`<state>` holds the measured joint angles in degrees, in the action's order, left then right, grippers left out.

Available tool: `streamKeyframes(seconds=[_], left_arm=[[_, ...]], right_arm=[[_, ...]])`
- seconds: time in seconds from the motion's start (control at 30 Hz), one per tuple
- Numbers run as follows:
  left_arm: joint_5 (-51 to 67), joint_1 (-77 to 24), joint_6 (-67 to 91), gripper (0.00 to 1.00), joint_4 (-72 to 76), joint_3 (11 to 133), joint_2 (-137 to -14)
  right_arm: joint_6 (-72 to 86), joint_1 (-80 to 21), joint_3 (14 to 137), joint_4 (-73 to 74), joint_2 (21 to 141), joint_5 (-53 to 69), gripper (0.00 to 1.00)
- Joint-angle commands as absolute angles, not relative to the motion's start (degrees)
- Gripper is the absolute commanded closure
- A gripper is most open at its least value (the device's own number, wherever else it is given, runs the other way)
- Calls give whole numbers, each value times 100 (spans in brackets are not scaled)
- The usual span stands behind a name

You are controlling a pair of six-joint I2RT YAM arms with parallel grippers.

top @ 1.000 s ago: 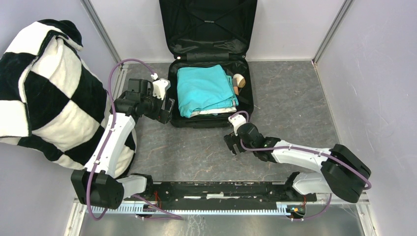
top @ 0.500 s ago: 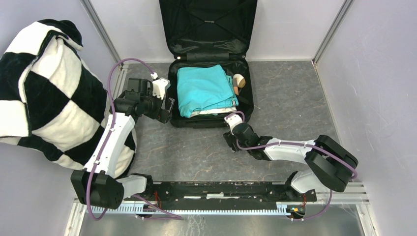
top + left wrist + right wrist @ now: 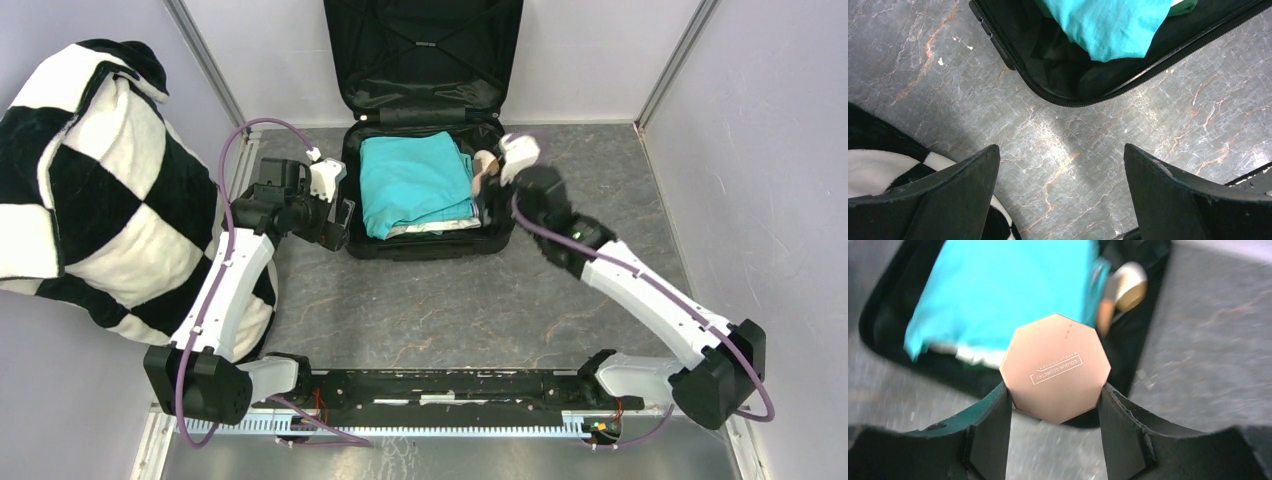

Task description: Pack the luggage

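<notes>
While the blanket [image 3: 80, 180] left of the luggage [image 3: 430, 246] has not shifted, and the luggage itself lies open as before with its lid [image 3: 420, 60] against the back wall, my right arm [image 3: 620, 270] has made the one big move. A second ago it sat low, just in front of the luggage's near right corner; now it reaches over the luggage's right side. The left gripper [image 3: 1060, 155] has not budged and hangs spread wide beside the luggage's near left corner, holding nothing. Inside the luggage the folded teal cloth [image 3: 415, 185] fills the left and middle, unchanged, with a small gold-capped item [image 3: 1130, 287] by the right wall. The right gripper [image 3: 1054, 390] has narrowed over that same second and now pinches a rose octagonal compact [image 3: 1055, 367] by two opposite edges, its printed face toward the wrist camera. I judge the pick done and the carry nearly over. The compact seems to hang above the luggage's right part, so what remains is to lower it into the gap right of the cloth and let go.
</notes>
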<state>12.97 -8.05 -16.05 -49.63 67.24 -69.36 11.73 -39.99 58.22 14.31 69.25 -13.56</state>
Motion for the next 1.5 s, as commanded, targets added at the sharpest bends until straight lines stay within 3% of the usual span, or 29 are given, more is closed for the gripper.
streamKeyframes(seconds=[0.0,0.17,0.6,0.83,1.03,1.27,1.47], left_arm=[[1526,-773,-1566,0,-4950,6987,-6948],[1508,-768,-1574,0,-4946,6924,-6892],[1473,-765,-1642,0,-4892,6828,-6885],[1411,-771,-1675,0,-4861,6742,-6885],[1431,-767,-1674,0,-4860,6797,-6950],[1433,-765,-1738,0,-4900,6866,-6992],[1596,-631,-1714,0,-4904,7040,-7176]], right_arm=[[1101,-3173,6877,2111,7463,-1225,70],[1023,-2790,7500,2206,8459,-1316,69],[1238,-2737,7614,1900,9901,-1580,69],[1275,-2739,7582,1907,10082,-1516,32],[1250,-2673,7926,2021,9749,-1518,15],[1321,-1906,8696,1556,9450,-1011,11],[1528,-1175,9158,142,10072,-178,11]])
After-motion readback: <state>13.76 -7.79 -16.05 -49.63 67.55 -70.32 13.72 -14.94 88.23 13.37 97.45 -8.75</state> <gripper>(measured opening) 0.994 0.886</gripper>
